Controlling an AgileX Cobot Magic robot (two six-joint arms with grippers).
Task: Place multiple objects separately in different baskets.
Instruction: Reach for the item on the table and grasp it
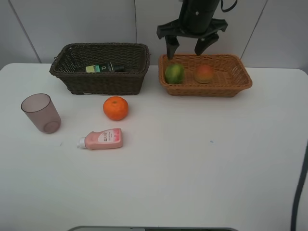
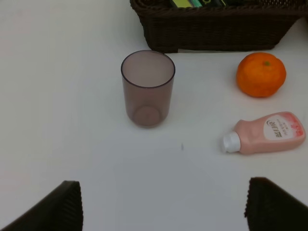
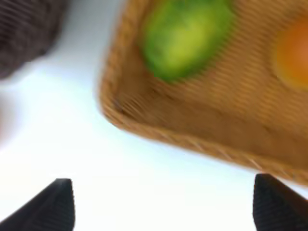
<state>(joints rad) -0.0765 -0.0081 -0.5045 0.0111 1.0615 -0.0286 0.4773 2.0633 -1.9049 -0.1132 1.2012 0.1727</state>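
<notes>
Surface: we see a plain white table [image 1: 192,168], with a white panelled wall [image 1: 72,24] behind.
Writing: the pink bottle [image 2: 269,134] has label print too small for us to read.
Claws: the left gripper [image 2: 163,192] and right gripper [image 1: 184,54] are both spread, empty.

1. Through the right wrist camera we see only smear: the light orange-tan woven wicker basket [image 3: 159,130], the green oval fruit [image 3: 185,36] in it, and the red-yellow peach-like fruit [image 3: 292,53], which the frame edge also cuts.
2. The left wrist camera crops the dark brown woven wicker basket [image 2: 221,29]; of the dark green-labelled pump bottle [image 2: 182,3] we get slivers.
3. On the small pink plastic bottle [image 1: 102,139] the label print is too small for us to read.
4. Of the left gripper [image 2: 163,192] and the right gripper [image 3: 162,192] the wrist views show us just dark fingertips, cut by the edge.
</notes>
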